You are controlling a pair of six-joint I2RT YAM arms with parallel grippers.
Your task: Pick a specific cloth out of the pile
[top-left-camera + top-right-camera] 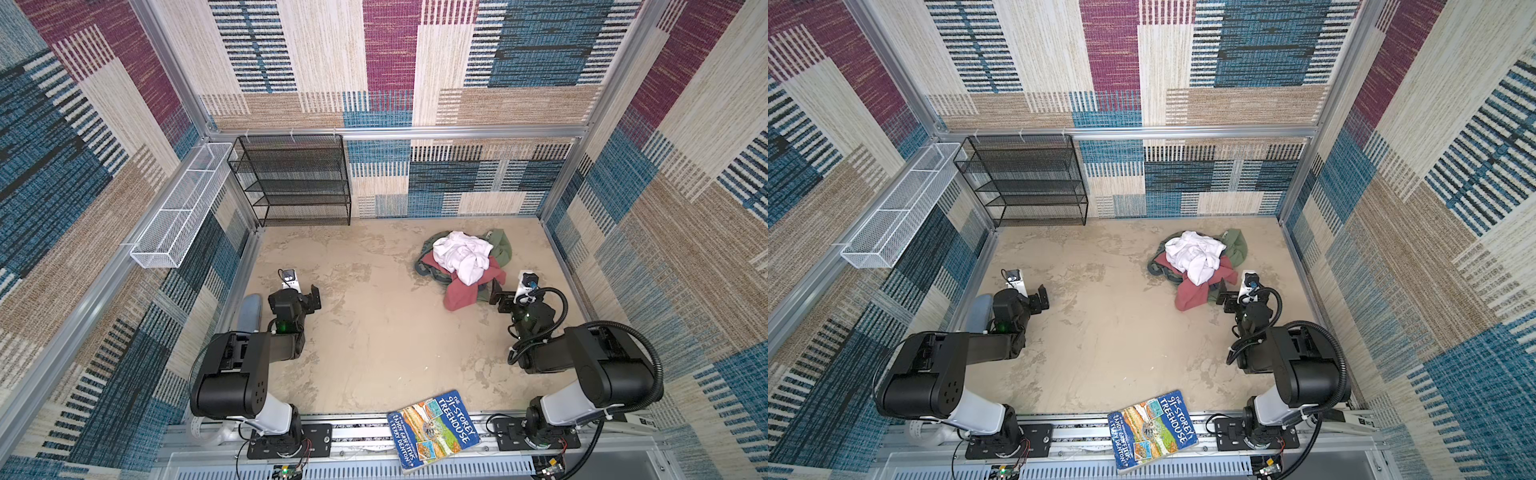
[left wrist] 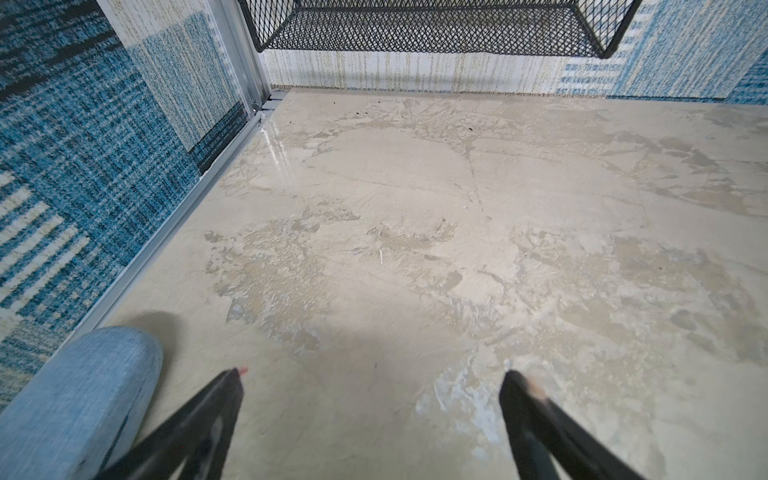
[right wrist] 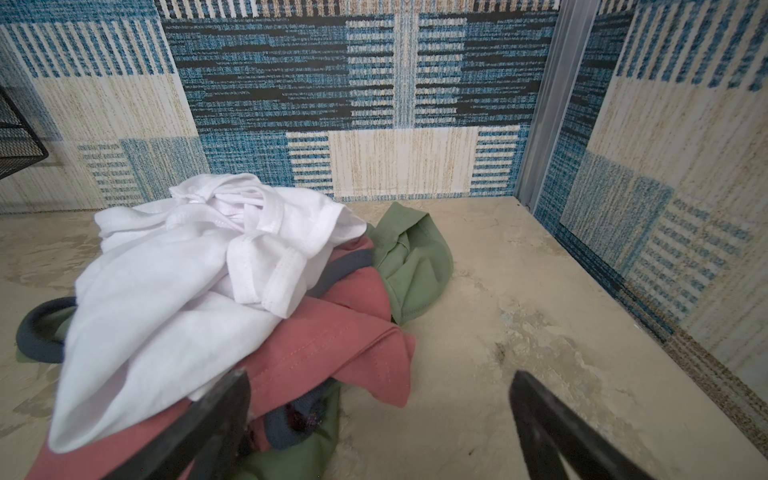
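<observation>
Cloth (image 3: 411, 266) lies olive-green, crumpled, bottommost in the pile (image 3: 187, 291).

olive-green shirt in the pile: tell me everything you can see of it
The olive-green T-shirt looks like soft knit. It lies crumpled on the table at the bottom of the pile. The white garment and the dusty-red garment cover most of it; folded edges stick out on several sides. No print shows.

mottled beige tabletop (image 1: 374, 345) carrying everything, pile (image 1: 461, 259) of clothes sitting bunched up, olive-green cloth (image 1: 502, 248) and dusty-red garment (image 1: 459, 296) at its bottom touching the surface, blue-grey fabric thing (image 1: 248, 311) lying far left of the pile, book (image 1: 432, 430) lying across the front edge, well nearer than the pile
</observation>
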